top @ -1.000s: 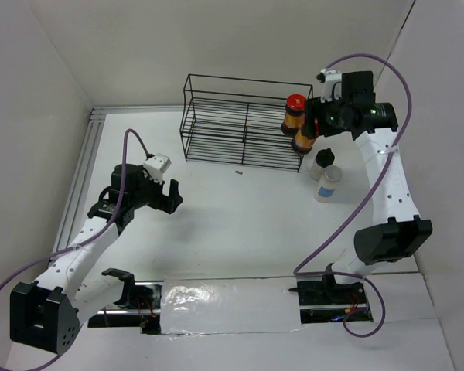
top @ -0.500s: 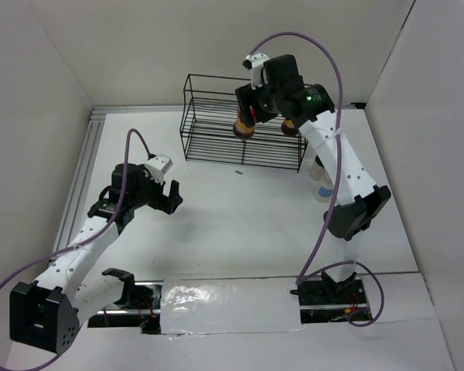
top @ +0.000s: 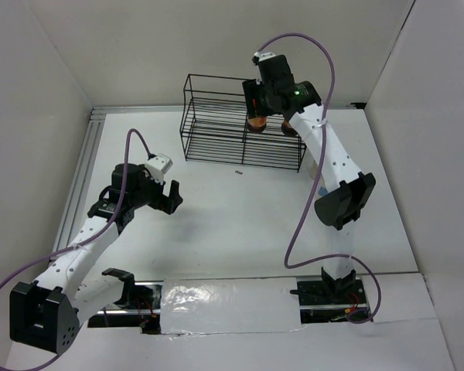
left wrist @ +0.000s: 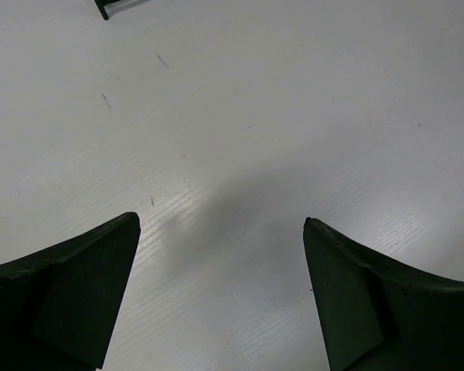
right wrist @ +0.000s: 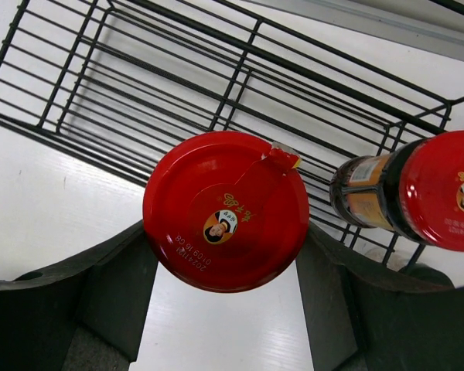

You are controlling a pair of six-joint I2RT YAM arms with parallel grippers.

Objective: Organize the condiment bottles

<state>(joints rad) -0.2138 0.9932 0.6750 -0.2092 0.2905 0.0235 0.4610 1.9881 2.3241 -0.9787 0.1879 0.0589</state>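
My right gripper [right wrist: 225,241] is closed on a brown bottle [right wrist: 226,210] with a red cap, and I hold it over the wire rack [right wrist: 139,73]. A second red-capped bottle [right wrist: 417,193] stands near it, at the end of the rack. My left gripper [left wrist: 220,255] is wide open and holds nothing, low over the table [left wrist: 255,116].

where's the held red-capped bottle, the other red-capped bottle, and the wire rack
held red-capped bottle [right wrist: 226,210]: right wrist view, middle of its red cap
other red-capped bottle [right wrist: 441,189]: right wrist view, its red cap
wire rack [top: 216,127]: top external view, bare left shelf mesh
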